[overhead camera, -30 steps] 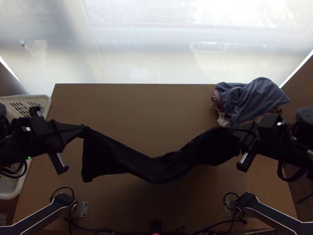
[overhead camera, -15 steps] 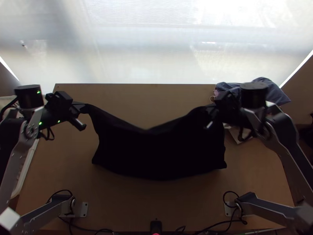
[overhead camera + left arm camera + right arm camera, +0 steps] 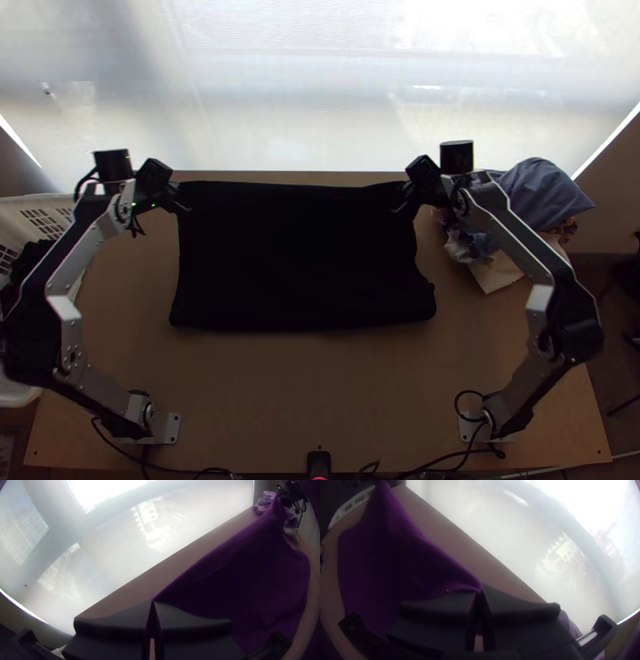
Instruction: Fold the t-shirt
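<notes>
Near edge: we see a small black device (image 3: 319,462) at the middle, with cables (image 3: 212,472) beside it.
Arm bases: ours stand near left and near right, with the left arm (image 3: 96,404) and right arm (image 3: 520,400) bending outward around the t-shirt.
Surface: we have the light wooden surface (image 3: 264,384) under everything, bare between the bases and the cloth.
T-shirt: our dark t-shirt (image 3: 296,264) is held up by its far corners, stretched as a wide rectangle, from the middle to near the far edge; we cannot tell how many layers it has.
Basket: we find a white basket (image 3: 34,198) at the left edge.
Cloth pile: we see a blue-grey cloth (image 3: 544,192) bunched over paler ones at far right, near the right arm.
Left end effector: this one (image 3: 181,198) is clenched, its tips grasping the t-shirt's far left corner.
Right end effector: this one (image 3: 402,200) is likewise clenched, its tips grasping the far right corner.
</notes>
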### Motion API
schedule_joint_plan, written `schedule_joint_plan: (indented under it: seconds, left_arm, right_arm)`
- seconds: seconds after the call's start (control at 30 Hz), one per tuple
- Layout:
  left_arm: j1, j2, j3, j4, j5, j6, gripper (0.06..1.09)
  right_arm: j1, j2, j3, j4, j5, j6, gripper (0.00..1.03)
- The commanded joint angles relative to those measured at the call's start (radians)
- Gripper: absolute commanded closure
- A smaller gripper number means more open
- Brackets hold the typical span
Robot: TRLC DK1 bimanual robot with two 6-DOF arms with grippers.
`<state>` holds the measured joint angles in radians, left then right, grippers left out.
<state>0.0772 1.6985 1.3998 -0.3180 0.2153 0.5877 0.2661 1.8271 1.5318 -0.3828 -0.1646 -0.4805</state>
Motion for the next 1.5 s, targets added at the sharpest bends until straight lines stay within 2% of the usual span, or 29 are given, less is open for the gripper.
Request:
schedule_joint_plan:
  seconds: [0.0, 0.17, 0.3, 0.4, 0.47, 0.6, 0.9, 1.2, 1.47]
  left_arm:
    - [-0.068, 0.225, 0.102, 0.166, -0.122, -0.008, 1.05]
    - [-0.076, 0.339, 0.173, 0.264, -0.18, -0.029, 1.05]
    - [-0.063, 0.388, 0.252, 0.281, -0.228, -0.077, 1.05]
    - [-0.07, 0.429, 0.266, 0.258, -0.234, -0.072, 1.05]
    - [-0.082, 0.466, 0.251, 0.237, -0.235, -0.037, 1.05]
    - [-0.091, 0.49, 0.245, 0.246, -0.246, -0.038, 1.05]
    - [-0.1, 0.443, 0.194, 0.232, -0.244, -0.045, 1.05]
    - [-0.079, 0.291, 0.042, 0.231, -0.221, 0.006, 1.05]
    - [-0.079, 0.254, -0.03, 0.137, -0.189, 0.087, 1.05]
  right_arm:
    - [0.004, 0.204, 0.07, 0.13, 0.096, -0.027, 1.0]
    - [0.002, 0.276, 0.114, 0.255, 0.186, -0.027, 1.0]
    - [-0.011, 0.328, 0.232, 0.254, 0.24, -0.01, 1.0]
    - [-0.005, 0.411, 0.337, 0.137, 0.241, -0.018, 1.0]
    - [0.002, 0.469, 0.346, 0.124, 0.243, -0.055, 1.0]
    - [0.002, 0.543, 0.392, 0.059, 0.249, -0.05, 1.0]
    - [-0.004, 0.506, 0.364, 0.039, 0.26, -0.018, 1.0]
    - [0.007, 0.31, 0.194, 0.013, 0.258, 0.025, 1.0]
    - [0.027, 0.201, 0.016, -0.027, 0.258, 0.037, 1.0]
